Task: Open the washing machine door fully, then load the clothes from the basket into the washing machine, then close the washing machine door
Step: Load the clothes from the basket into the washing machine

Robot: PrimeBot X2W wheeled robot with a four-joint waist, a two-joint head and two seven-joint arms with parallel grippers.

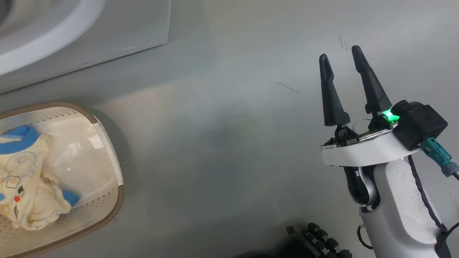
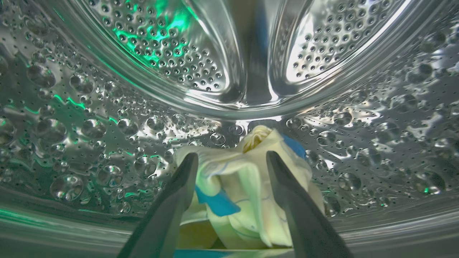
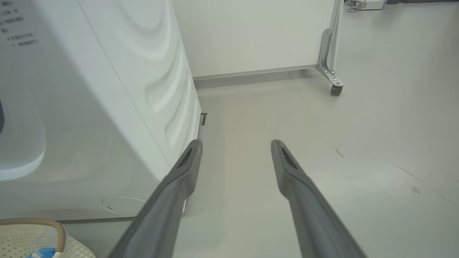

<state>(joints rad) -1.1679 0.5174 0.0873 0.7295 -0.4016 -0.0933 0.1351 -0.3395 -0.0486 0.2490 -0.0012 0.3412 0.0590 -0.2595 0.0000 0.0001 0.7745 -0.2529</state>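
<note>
One garment [image 2: 247, 186] in drum [image 2: 89, 143], another in basket [image 1: 97, 211]

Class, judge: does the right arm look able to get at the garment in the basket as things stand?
Probably yes: the right gripper is open and empty, only bare floor lies between it and the basket, and the garment lies uncovered.

Counted at inspection:

- One washing machine [image 3: 107, 107] is recorded, to the left of the right gripper [image 1: 339, 52].
- One basket [image 1: 116, 200] is recorded, well apart on the same side.
- At least one garment [image 1: 32, 186] is counted in the basket; no firmer count can be made there.
- A second garment [image 2: 247, 193] is counted between the fingers of the left gripper [image 2: 232, 154].
- Two grippers are counted, with two fingers each.
- One castor [image 3: 336, 89] is noted ahead of the right gripper.
</note>
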